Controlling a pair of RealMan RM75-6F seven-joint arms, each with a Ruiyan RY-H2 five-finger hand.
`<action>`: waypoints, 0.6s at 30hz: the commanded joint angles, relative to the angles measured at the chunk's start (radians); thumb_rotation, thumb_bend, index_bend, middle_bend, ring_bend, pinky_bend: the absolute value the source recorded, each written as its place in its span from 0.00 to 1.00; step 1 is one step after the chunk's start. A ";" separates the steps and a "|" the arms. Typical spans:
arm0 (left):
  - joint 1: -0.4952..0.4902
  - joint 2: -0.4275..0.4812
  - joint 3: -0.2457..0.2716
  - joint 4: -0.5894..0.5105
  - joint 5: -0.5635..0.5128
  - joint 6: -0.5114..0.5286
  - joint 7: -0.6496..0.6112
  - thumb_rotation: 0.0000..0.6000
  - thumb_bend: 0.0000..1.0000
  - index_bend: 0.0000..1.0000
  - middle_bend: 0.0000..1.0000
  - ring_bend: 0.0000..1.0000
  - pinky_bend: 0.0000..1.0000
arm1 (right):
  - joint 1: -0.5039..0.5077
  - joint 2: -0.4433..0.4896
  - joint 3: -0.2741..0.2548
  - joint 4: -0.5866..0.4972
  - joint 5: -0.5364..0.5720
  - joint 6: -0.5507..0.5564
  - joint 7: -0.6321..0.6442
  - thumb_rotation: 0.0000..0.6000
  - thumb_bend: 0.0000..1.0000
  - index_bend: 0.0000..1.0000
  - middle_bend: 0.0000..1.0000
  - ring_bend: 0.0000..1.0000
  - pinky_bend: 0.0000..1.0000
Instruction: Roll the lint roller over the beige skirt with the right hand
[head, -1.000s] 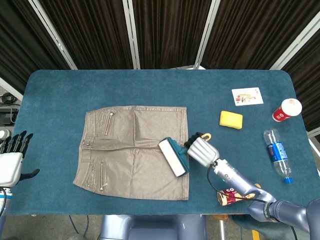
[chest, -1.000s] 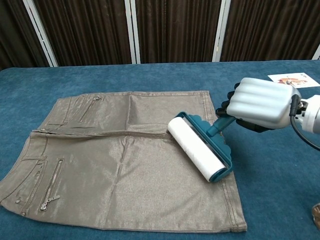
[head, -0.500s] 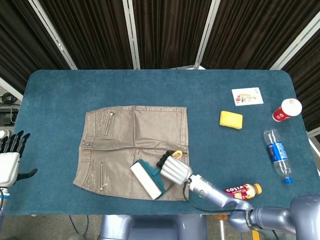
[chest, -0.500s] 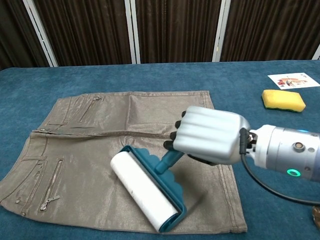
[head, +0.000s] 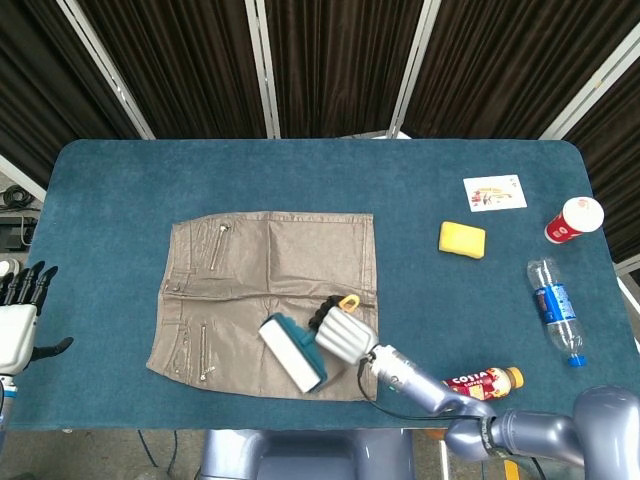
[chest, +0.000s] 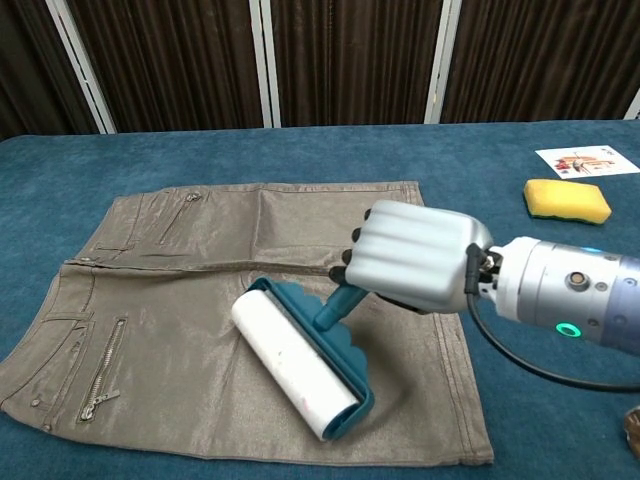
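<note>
The beige skirt (head: 250, 270) (chest: 180, 300) lies flat on the blue table, waistband to the left. My right hand (head: 343, 333) (chest: 415, 258) grips the teal handle of the lint roller (head: 290, 352) (chest: 300, 365). The white roll rests on the skirt's lower right part, near the hem. My left hand (head: 18, 315) hovers off the table's left edge with its fingers spread and nothing in it; only the head view shows it.
A yellow sponge (head: 462, 239) (chest: 567, 200) and a printed card (head: 494, 192) (chest: 585, 158) lie right of the skirt. Further right stand a red cup (head: 574, 220) and a lying water bottle (head: 556, 310). A small coffee bottle (head: 484, 380) lies near the front edge.
The right hand swept the roller from the skirt's right edge down and left across the fabric, then nudged it slightly back up. The left hand stayed put.
</note>
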 joint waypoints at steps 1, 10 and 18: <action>-0.001 -0.001 0.002 -0.002 0.001 -0.001 0.004 1.00 0.00 0.00 0.00 0.00 0.00 | -0.019 0.048 -0.022 0.042 -0.010 0.021 0.008 1.00 0.92 0.40 0.48 0.41 0.48; -0.005 -0.006 0.006 -0.013 0.008 -0.003 0.021 1.00 0.00 0.00 0.00 0.00 0.00 | -0.055 0.125 -0.042 0.138 -0.004 0.056 0.100 1.00 0.92 0.41 0.48 0.41 0.48; -0.007 -0.008 0.005 -0.017 0.009 -0.004 0.024 1.00 0.00 0.00 0.00 0.00 0.00 | -0.044 0.115 -0.042 0.110 -0.025 0.061 0.105 1.00 0.92 0.41 0.49 0.41 0.48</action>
